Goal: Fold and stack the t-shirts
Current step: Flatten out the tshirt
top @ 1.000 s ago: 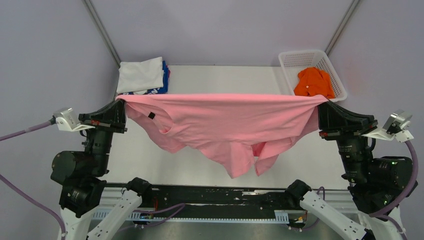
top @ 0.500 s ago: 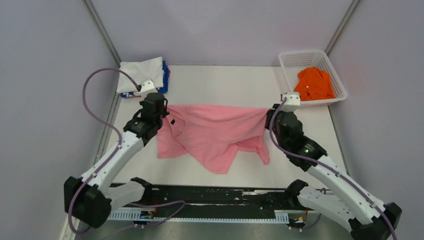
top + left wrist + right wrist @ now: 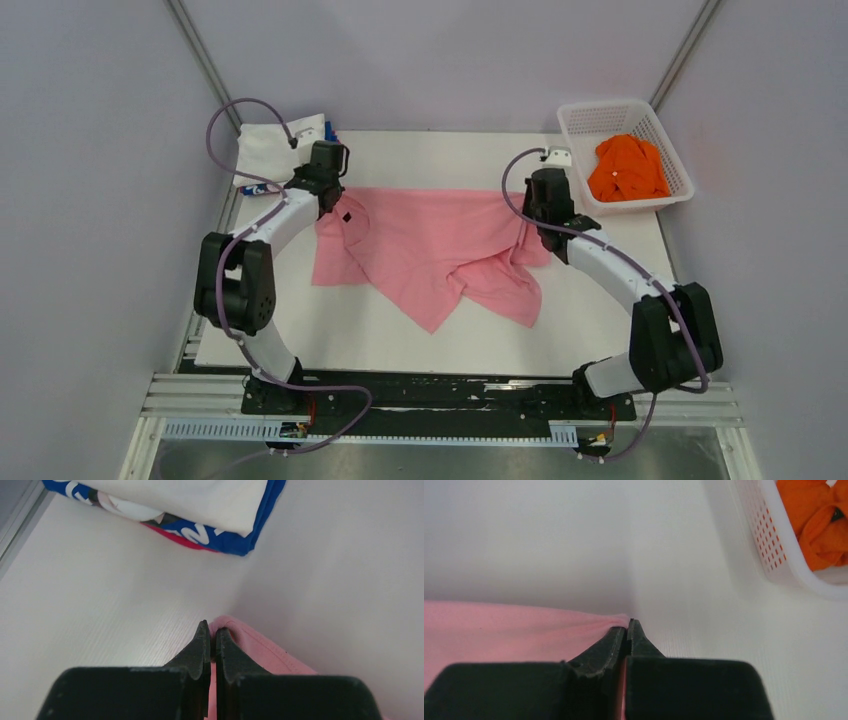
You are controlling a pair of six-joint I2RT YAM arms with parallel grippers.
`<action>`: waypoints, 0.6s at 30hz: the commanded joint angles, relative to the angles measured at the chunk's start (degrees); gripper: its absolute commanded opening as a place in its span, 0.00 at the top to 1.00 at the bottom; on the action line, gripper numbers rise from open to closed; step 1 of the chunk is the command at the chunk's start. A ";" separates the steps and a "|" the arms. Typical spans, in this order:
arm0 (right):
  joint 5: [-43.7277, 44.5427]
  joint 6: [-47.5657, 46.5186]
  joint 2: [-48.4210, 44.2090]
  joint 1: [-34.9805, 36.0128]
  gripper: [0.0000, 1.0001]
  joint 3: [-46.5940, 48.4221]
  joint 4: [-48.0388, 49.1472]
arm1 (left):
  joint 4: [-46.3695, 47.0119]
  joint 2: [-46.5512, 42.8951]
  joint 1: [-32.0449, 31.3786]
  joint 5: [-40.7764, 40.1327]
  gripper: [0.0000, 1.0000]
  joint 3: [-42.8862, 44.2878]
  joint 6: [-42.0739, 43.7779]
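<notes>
Advanced toward the far edge since half a second ago: left gripper (image 3: 210, 630), clamped on the far left corner of the pink t-shirt (image 3: 430, 245); right gripper (image 3: 628, 630), pinched tight on its far right corner. Lies rumpled on the table (image 3: 440, 155), far edge stretched between both grips. Beyond left: white t-shirt (image 3: 270, 145) folded atop blue/red t-shirt (image 3: 235, 537). Beyond right: orange t-shirt (image 3: 628, 167) inside basket (image 3: 600, 112).

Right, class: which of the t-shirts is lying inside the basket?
The orange t-shirt, in the white basket. The pink t-shirt and the folded stack lie on the table.
</notes>
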 commanded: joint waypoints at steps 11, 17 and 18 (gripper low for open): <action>-1.24 -21.04 28.12 -6.91 0.30 28.26 7.75 | -10.90 18.62 1.87 3.31 0.06 27.58 0.35; -8.24 -2.82 13.58 -7.01 0.00 16.39 7.44 | -8.05 5.27 -0.02 13.89 0.00 16.91 0.21; -8.97 -0.27 10.62 -7.00 0.00 13.30 7.49 | -7.80 3.84 -1.50 16.35 0.00 15.32 0.58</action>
